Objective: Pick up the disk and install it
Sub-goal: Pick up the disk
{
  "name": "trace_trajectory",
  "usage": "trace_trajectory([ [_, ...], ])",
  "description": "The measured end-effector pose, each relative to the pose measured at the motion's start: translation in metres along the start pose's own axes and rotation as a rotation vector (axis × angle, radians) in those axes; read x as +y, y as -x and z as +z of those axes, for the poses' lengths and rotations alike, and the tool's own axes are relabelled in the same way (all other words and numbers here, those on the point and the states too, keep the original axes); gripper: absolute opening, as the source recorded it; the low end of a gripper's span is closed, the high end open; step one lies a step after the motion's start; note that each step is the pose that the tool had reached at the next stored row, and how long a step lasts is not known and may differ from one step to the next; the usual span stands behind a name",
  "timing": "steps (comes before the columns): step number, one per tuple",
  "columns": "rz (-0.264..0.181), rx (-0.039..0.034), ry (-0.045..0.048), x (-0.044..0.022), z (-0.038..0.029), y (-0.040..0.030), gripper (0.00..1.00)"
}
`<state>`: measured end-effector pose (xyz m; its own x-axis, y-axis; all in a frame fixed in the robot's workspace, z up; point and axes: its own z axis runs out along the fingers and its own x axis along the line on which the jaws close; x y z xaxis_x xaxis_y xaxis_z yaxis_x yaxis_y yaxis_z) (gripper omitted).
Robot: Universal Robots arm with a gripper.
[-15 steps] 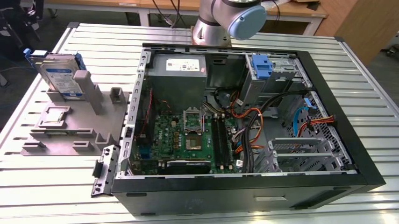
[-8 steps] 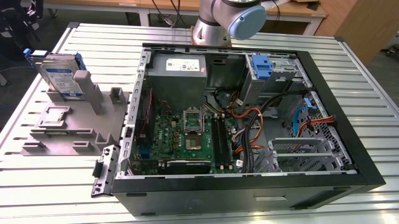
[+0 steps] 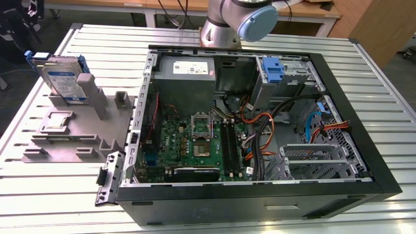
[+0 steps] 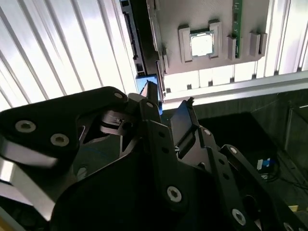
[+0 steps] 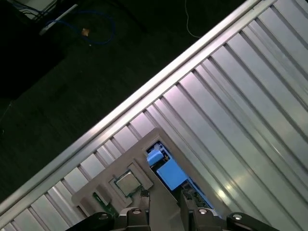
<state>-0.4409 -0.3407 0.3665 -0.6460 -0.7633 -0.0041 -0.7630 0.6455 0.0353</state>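
On the slatted table, fixture holds disk upright.

The arm is a shiny silver-grey tube with a round light-blue cap on its joint. In the second wrist view the gripper is black, built from flat bars joined like links. Small round silver screws dot the bars. Its fingers are thin and dark.
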Motion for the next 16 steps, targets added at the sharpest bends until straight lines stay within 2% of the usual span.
trace_trajectory([
  [14, -0.239, 0.0083, 0.0009, 0.0000, 0.0029, 0.0001, 0.38],
  [16, -0.248, 0.0089, 0.0007, 0.0020, 0.0031, 0.0020, 0.38],
])
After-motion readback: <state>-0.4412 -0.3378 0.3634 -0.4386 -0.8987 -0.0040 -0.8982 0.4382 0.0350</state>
